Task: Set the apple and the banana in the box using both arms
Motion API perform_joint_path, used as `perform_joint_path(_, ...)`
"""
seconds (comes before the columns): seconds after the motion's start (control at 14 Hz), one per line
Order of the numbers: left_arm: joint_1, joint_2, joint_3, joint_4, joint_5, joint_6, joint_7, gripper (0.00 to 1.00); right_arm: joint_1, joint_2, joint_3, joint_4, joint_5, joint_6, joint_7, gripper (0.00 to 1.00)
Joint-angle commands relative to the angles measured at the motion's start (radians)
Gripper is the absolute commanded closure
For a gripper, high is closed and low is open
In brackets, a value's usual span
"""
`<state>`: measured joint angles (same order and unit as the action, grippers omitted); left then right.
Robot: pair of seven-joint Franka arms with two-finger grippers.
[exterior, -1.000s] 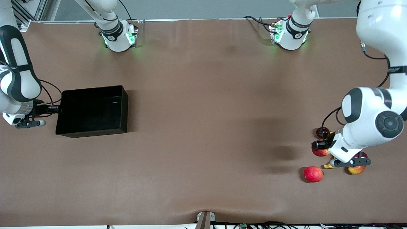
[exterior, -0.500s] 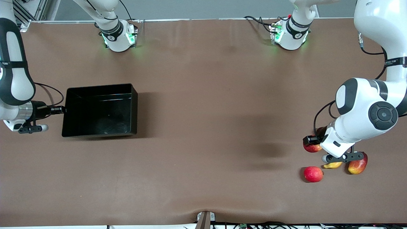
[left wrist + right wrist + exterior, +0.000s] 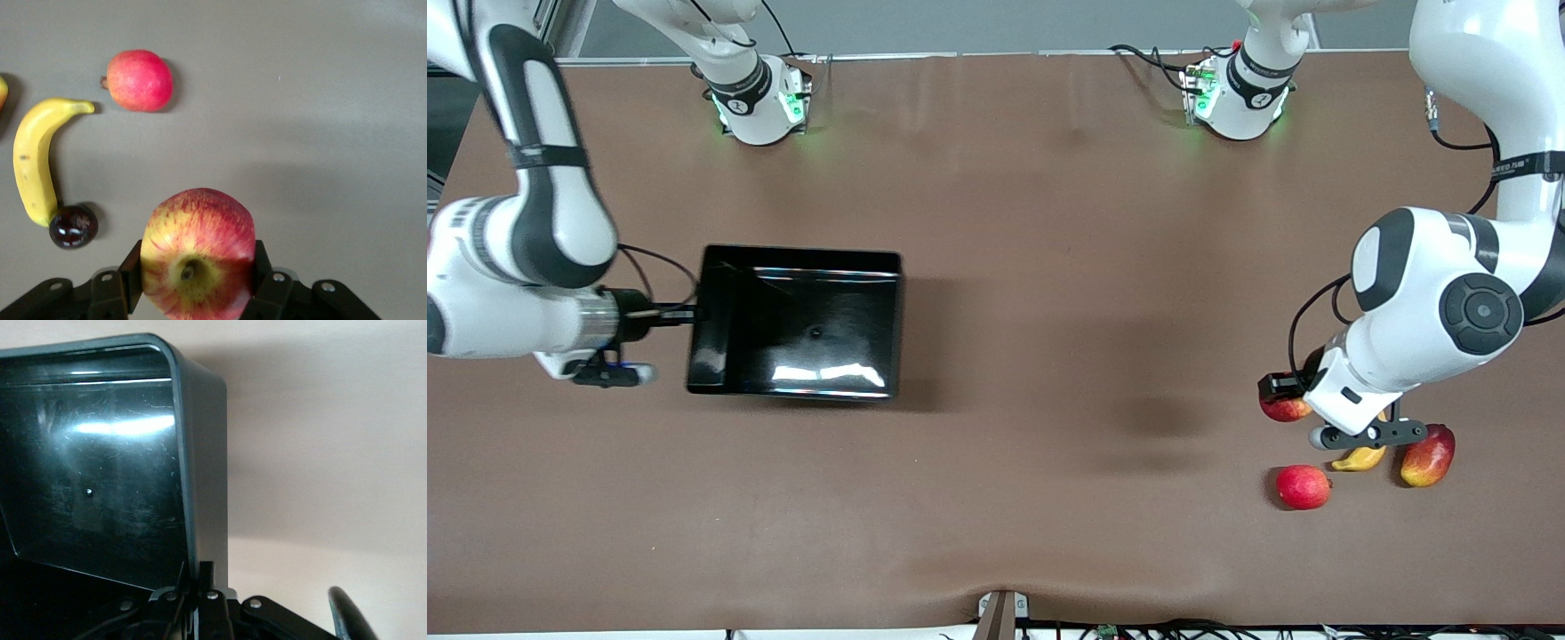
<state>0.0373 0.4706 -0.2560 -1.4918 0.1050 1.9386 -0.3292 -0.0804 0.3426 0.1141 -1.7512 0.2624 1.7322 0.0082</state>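
Gripping the apple point(image 3: 198, 252), left tool point(image 3: 197, 287), right tool point(image 3: 199, 585) apparently pinching box point(image 3: 200, 473) rim

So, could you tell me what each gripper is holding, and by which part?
Left gripper: the apple, by its sides. Right gripper: the box, by its wall.

The left gripper point(image 3: 197, 293) sits low at frame right, clamped on the apple, while the right gripper point(image 3: 199, 581) pinches closed at mid-left.

Red-and-yellow streaked apple point(image 3: 197, 252); yellow banana point(image 3: 35, 159); glossy black box point(image 3: 796, 322).
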Motion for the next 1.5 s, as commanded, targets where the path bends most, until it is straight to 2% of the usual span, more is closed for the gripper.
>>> perform_joint_path(0.0, -0.004, -0.033, -0.040, -0.004, 0.007, -0.038, -0.085, 1.00, 0.104, -0.011, -0.010, 0.009, 0.084, 0.054, 0.103, 1.00)
perform_joint_path(0.29, -0.022, -0.023, -0.109, -0.004, 0.018, -0.029, -0.200, 1.00, 0.295, 0.021, -0.010, 0.006, 0.093, 0.217, 0.237, 1.00)
perform_joint_path(0.5, -0.100, -0.007, -0.109, -0.004, 0.019, -0.006, -0.272, 1.00, 0.421, 0.079, -0.010, 0.007, 0.120, 0.364, 0.396, 1.00)
perform_joint_path(0.71, -0.152, 0.005, -0.108, -0.005, 0.021, 0.014, -0.350, 1.00, 0.507, 0.165, -0.010, 0.021, 0.135, 0.499, 0.430, 1.00)
perform_joint_path(0.86, -0.181, 0.025, -0.108, -0.010, 0.021, 0.034, -0.381, 1.00, 0.559, 0.228, -0.010, 0.071, 0.146, 0.527, 0.492, 1.00)
perform_joint_path(0.93, -0.197, 0.042, -0.108, -0.013, 0.022, 0.057, -0.387, 1.00, 0.576, 0.263, -0.011, 0.109, 0.143, 0.526, 0.518, 0.65)
perform_joint_path(1.0, -0.215, 0.058, -0.108, -0.015, 0.034, 0.072, -0.389, 1.00, 0.576, 0.282, -0.016, 0.125, 0.134, 0.524, 0.522, 0.01)
perform_joint_path(1.21, -0.275, 0.121, -0.108, -0.024, 0.076, 0.109, -0.409, 1.00, 0.558, 0.265, -0.020, 0.169, 0.126, 0.477, 0.526, 0.00)
perform_joint_path(1.36, -0.313, 0.166, -0.108, -0.030, 0.128, 0.184, -0.447, 1.00, 0.539, 0.248, -0.049, 0.247, 0.120, 0.355, 0.526, 0.00)
perform_joint_path(1.43, -0.332, 0.186, -0.108, -0.030, 0.140, 0.212, -0.476, 1.00, 0.539, 0.245, -0.074, 0.297, 0.088, 0.284, 0.526, 0.00)
